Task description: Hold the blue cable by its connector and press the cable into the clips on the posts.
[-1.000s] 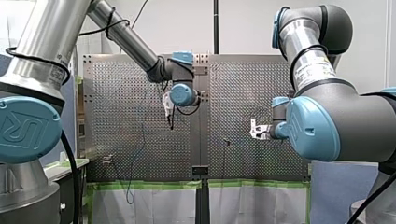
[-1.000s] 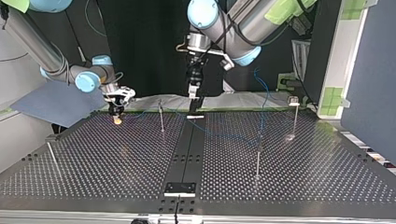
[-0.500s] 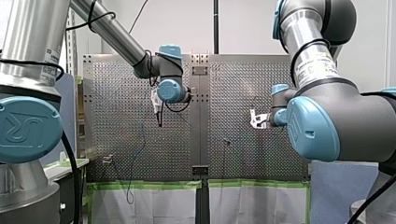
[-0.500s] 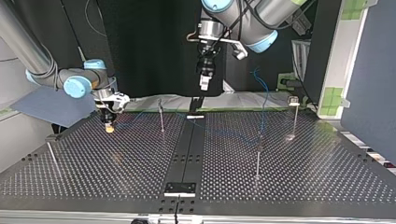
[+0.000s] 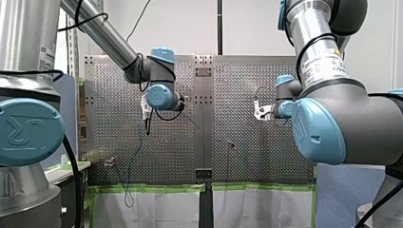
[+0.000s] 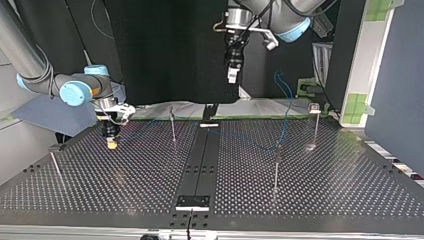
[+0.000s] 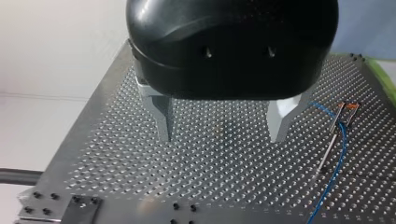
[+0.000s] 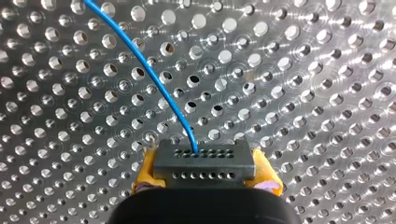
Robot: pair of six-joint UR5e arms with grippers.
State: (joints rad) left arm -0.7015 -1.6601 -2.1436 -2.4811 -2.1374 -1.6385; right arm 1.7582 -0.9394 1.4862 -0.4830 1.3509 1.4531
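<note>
**Right wrist view only:** my right gripper is clenched on the black connector, which is seated between its yellow pads. The blue cable leaves the connector face and runs ahead over the perforated bench.

**Left wrist view only:** my left gripper is released, with its metal fingers spread. Beside it, the cable passes the clip of a post.

**Top view:** the right gripper sits low at the bench's 10 o'clock. The left gripper hangs high at 12 o'clock.

**Front view:** the joint cap bears a UR emblem. The arm label is illegible.
</note>
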